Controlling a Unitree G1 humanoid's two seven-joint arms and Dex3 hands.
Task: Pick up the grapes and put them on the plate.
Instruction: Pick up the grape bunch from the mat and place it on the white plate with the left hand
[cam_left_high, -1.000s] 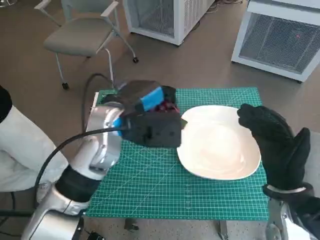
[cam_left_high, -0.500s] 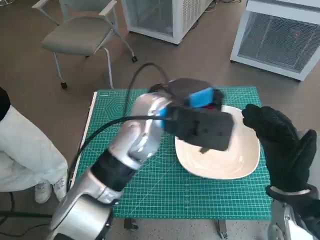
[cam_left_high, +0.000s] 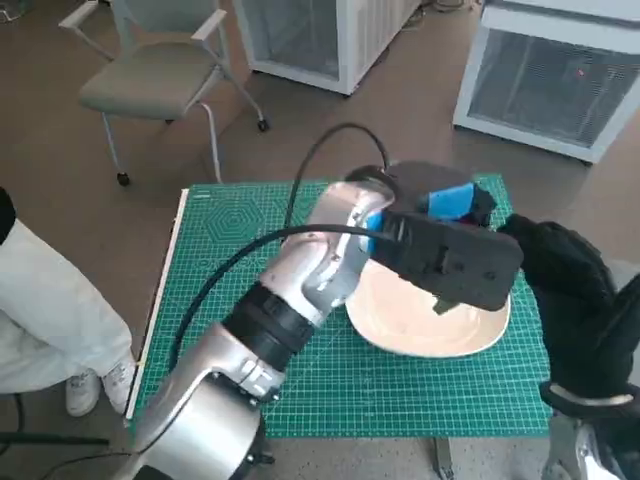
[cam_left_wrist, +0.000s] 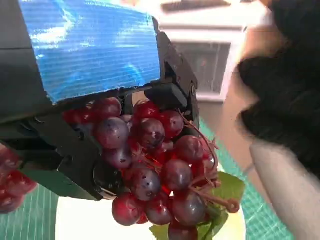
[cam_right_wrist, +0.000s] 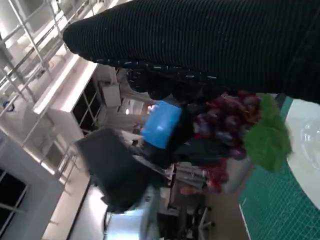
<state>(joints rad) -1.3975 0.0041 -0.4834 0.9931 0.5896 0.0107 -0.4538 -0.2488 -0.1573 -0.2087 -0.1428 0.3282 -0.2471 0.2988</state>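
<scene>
Silver forearm rising from the lower left of the head view carries the left hand (cam_left_high: 450, 250) to centre right of the frame, where it hangs over the white plate (cam_left_high: 400, 335). Its black fingers (cam_left_wrist: 70, 165) grip a bunch of red grapes (cam_left_wrist: 160, 170) with green leaves, held above the plate's pale surface in the left wrist view. Just beside it, at the right edge of the head view, stands the gloved right hand (cam_left_high: 570, 290); whether it is open or closed cannot be told. Both sit over a green cutting mat (cam_left_high: 230, 250). Beyond, upper left, stands a grey chair (cam_left_high: 150, 80).
</scene>
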